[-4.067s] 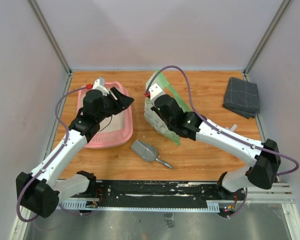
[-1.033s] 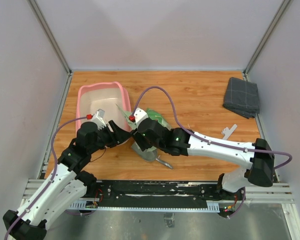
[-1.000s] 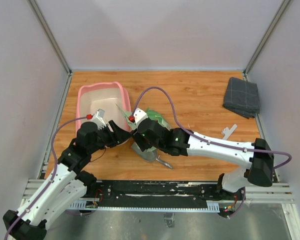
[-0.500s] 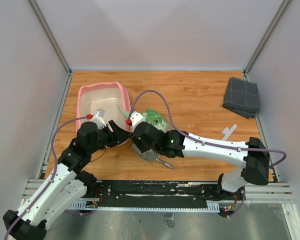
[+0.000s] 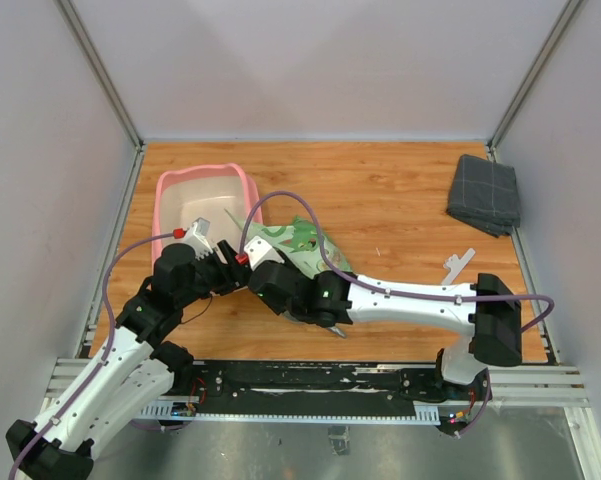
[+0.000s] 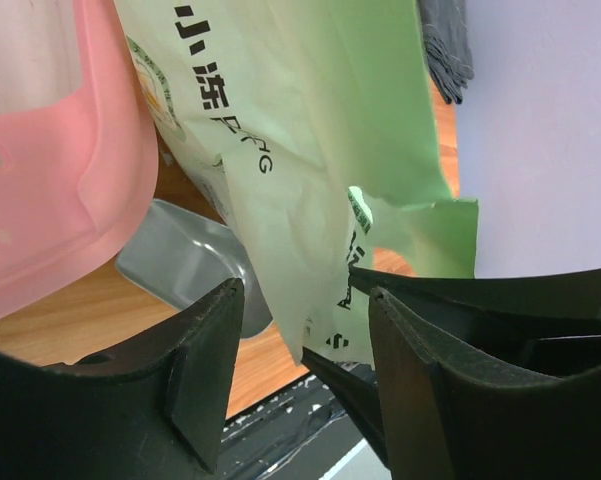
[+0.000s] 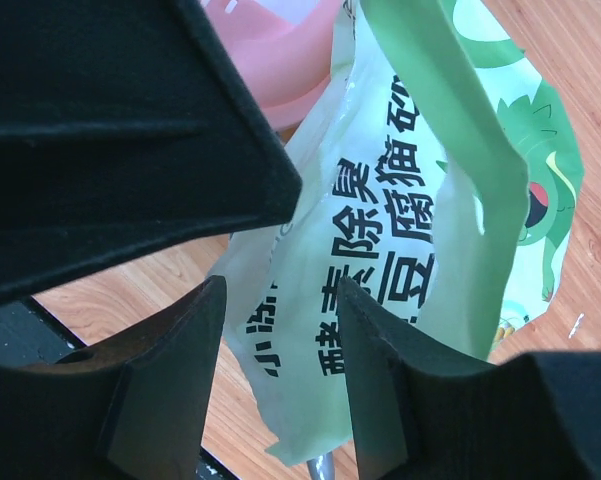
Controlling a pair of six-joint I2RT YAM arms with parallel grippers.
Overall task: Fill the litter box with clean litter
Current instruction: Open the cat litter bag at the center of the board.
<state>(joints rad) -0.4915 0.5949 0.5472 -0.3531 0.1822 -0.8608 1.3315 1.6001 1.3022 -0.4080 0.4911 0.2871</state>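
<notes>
The pink litter box (image 5: 163,205) stands at the back left, its pale inside bare; no clean litter shows. It also shows in the left wrist view (image 6: 40,200) and the right wrist view (image 7: 280,60). The light green printed bag (image 5: 305,245) lies tilted against the box's near right corner. My left gripper (image 5: 240,272) is open by that corner, the bag's lower corner (image 6: 290,150) hanging between its jaws. My right gripper (image 5: 261,270) is open tip to tip with the left, with the bag (image 7: 410,230) showing in the gap (image 7: 280,290).
A grey metal scoop (image 5: 328,325) lies on the wood under my right arm, next to the bag; its bowl shows in the left wrist view (image 6: 180,265). A grey folded cloth (image 5: 483,193) lies at the back right. A small white scrap (image 5: 458,263) lies at the right.
Four seconds ago the right gripper held the bag up mid-table and the left was over the box. Over the last second the right gripper slid left to the left gripper; the bag spread out flatter.
</notes>
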